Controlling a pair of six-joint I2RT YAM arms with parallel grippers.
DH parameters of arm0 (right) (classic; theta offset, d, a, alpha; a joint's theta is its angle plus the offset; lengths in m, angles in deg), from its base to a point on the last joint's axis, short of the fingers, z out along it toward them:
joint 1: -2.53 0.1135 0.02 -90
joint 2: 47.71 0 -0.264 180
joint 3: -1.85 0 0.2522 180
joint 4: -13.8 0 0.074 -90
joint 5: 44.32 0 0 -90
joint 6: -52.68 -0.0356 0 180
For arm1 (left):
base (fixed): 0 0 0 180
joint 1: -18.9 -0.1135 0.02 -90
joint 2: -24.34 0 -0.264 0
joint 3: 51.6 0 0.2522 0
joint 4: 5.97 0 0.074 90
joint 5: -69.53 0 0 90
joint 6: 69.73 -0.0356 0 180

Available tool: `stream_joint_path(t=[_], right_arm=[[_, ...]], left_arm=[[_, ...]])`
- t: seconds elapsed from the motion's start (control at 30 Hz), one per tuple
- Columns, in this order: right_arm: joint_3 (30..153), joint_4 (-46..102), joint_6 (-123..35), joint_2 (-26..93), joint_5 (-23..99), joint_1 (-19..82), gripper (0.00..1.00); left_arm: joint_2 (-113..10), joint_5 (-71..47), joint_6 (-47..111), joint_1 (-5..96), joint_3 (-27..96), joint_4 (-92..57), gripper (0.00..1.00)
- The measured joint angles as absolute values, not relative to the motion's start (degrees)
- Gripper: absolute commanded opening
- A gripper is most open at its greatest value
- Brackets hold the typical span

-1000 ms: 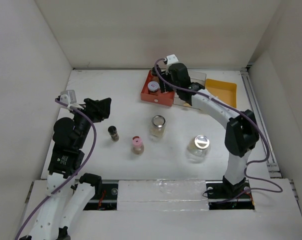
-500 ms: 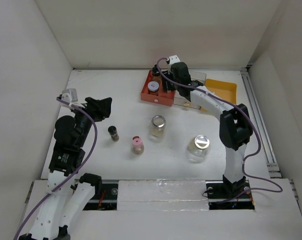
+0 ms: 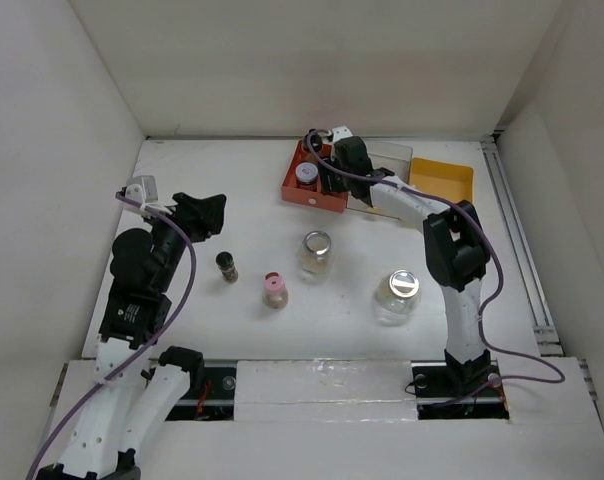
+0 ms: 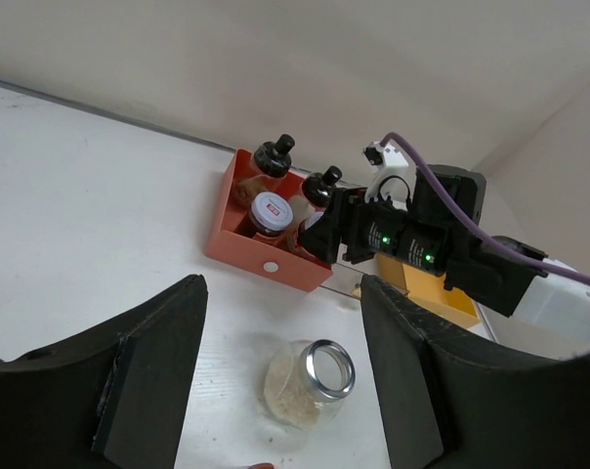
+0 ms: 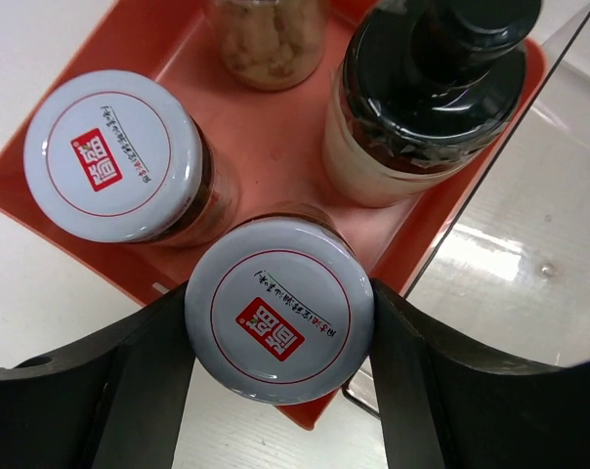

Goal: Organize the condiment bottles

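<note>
My right gripper point(image 5: 280, 315) is shut on a grey-lidded spice jar point(image 5: 275, 303) over the near corner of the red tray point(image 5: 271, 122); whether the jar rests on the tray floor I cannot tell. In the tray stand a second grey-lidded jar point(image 5: 114, 156), a black-capped bottle point(image 5: 432, 93) and another bottle point(image 5: 271, 39). On the table stand a dark slim shaker point(image 3: 226, 266), a pink-capped bottle point(image 3: 274, 290) and two clear glass jars point(image 3: 316, 253) point(image 3: 397, 295). My left gripper point(image 3: 202, 213) hangs open at the left, holding nothing; its view looks down on the smaller glass jar point(image 4: 310, 386).
A clear tray point(image 3: 392, 152) and an orange tray point(image 3: 447, 180) lie right of the red tray point(image 3: 307, 196) at the back. White walls enclose the table on three sides. The right arm stretches from its base over the orange tray's near side.
The right arm has come down, lowering its gripper and the held jar over the red tray. The left gripper has barely moved.
</note>
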State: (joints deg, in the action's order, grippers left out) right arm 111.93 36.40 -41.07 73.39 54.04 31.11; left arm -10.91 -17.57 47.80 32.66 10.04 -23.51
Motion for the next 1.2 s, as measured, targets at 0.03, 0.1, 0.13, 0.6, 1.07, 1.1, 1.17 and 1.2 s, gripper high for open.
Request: stream_joint_path(t=[0.03, 0.1, 0.13, 0.6, 1.07, 1.1, 1.17, 1.2], right_arm=[[111.93, 36.38, -41.22, 73.76, 54.00, 31.11, 0.59], [111.93, 36.36, -41.42, 74.33, 53.80, 31.11, 0.60], [111.93, 36.31, -41.62, 74.55, 53.78, 31.11, 0.63], [112.19, 33.36, -42.38, 72.30, 53.80, 31.11, 0.90], [88.15, 33.58, -42.67, 37.94, 54.21, 42.34, 1.00], [86.83, 33.99, -42.64, 36.63, 53.97, 43.74, 1.00], [83.77, 34.67, -42.56, 34.59, 53.58, 46.17, 1.00], [82.40, 35.31, -42.58, 34.00, 53.54, 46.76, 1.00]], left_arm=[[-11.11, -17.53, 47.82, 32.66, 10.04, -23.44, 0.63], [-11.30, -17.33, 47.88, 32.66, 10.04, -23.42, 0.65], [-11.56, -17.25, 47.93, 32.66, 10.04, -23.42, 0.68], [-14.91, -14.67, 49.28, 32.66, 14.32, -24.73, 0.95], [-17.53, -9.27, 57.89, 32.66, 25.93, -21.93, 0.99], [-17.49, -9.25, 58.07, 32.66, 26.21, -21.63, 0.99], [-16.90, -9.14, 58.48, 32.66, 26.39, -20.97, 0.99], [-16.66, -9.09, 58.68, 32.66, 26.39, -20.82, 0.99]])
